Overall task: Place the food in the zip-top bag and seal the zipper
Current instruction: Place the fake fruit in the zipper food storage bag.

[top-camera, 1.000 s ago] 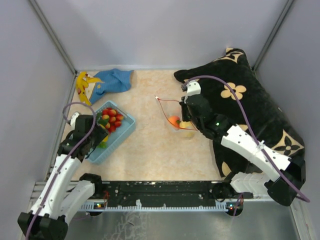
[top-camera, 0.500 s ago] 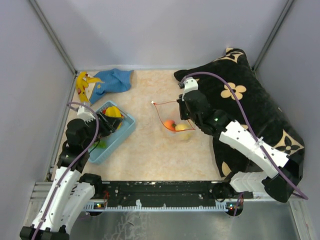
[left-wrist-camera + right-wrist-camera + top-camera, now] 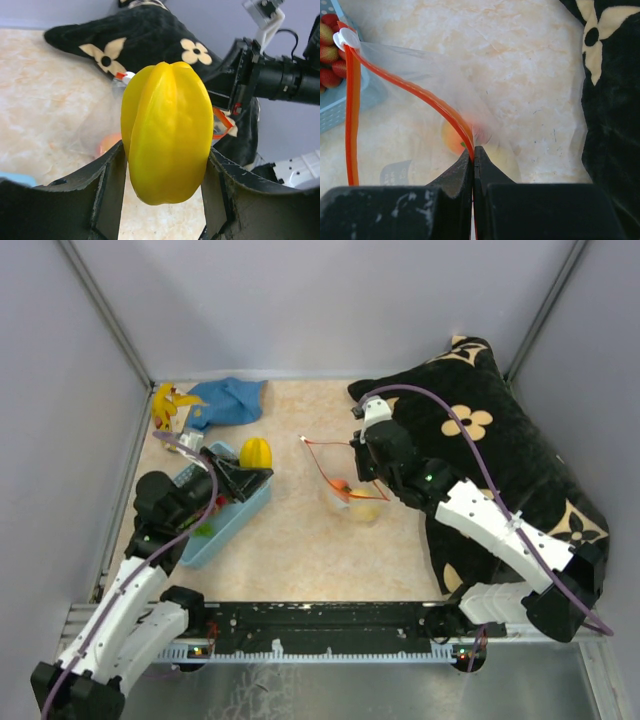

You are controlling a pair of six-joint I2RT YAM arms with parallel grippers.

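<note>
Top external view is showing the left gripper (image 3: 248, 464) coming up out of the light-blue basket (image 3: 243, 510), where a second ago it was sitting low among the fruit. Now it is hanging over the basket's far right corner with its fingers partly spread and clamping the yellow fruit (image 3: 256, 452) by its sides, so one more piece of food is already on its way. Strawberries (image 3: 327, 55) are remaining in the basket, so filling looks far from finished. Moving right across the bare table (image 3: 290, 540), the zip-top bag (image 3: 352, 498) is resting near the middle, with the peach (image 3: 342, 485) and a pale fruit already lying inside. Its mouth is gaping toward the basket and has been drawn slightly further that way. The right gripper (image 3: 473, 155) is pinching the orange-red zipper (image 3: 410, 86) with its jaws fully closed on one lip, lifting it so the opening is standing clear. Farthest right, the black cushion (image 3: 500, 460) is lying under that arm. The next move is probably calling for carrying the fruit across and releasing it inside the raised lip.
</note>
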